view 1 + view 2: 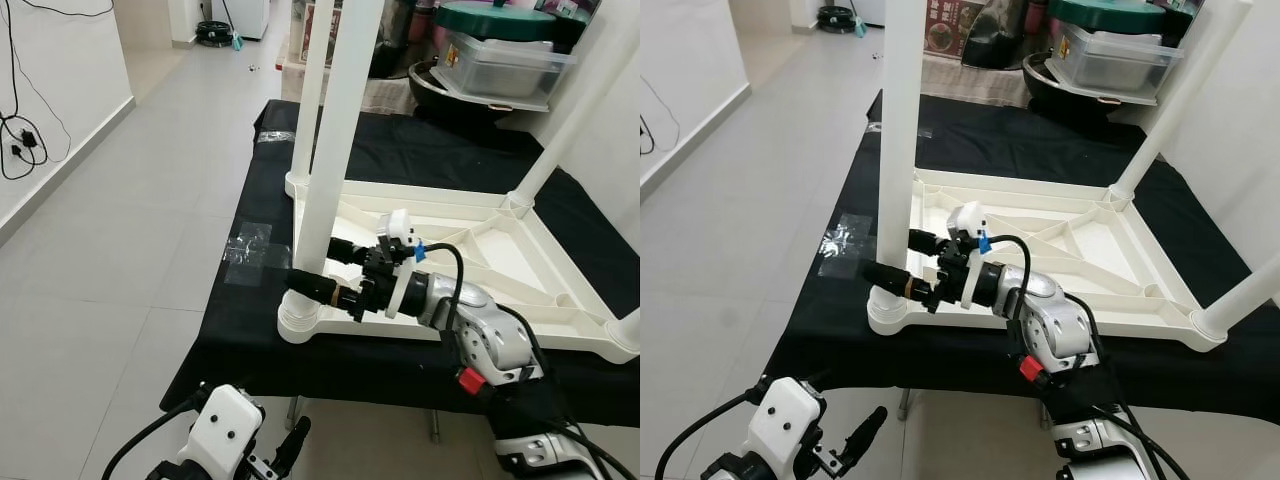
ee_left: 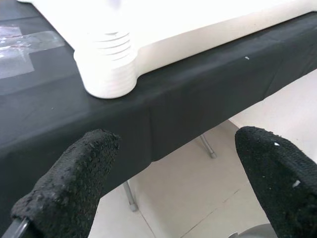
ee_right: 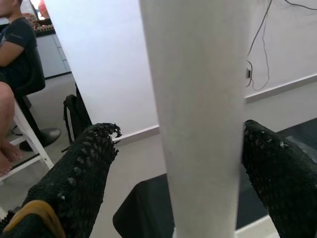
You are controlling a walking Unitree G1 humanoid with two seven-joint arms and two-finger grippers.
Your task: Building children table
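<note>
White table leg (image 1: 335, 150), top cut off, stands between right gripper (image 1: 322, 270) fingers.

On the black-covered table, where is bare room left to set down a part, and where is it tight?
Bare cloth lies beyond the upturned white tabletop, toward the storage boxes, and in a strip left of it around the clear tape. It is tight at the near-left leg, where the right gripper straddles it, jaws open.

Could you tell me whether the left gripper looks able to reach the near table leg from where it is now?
Probably yes. The left gripper hangs open below the table edge, facing the leg's socket. The right gripper already straddles the leg low down, so higher up looks freer.
</note>
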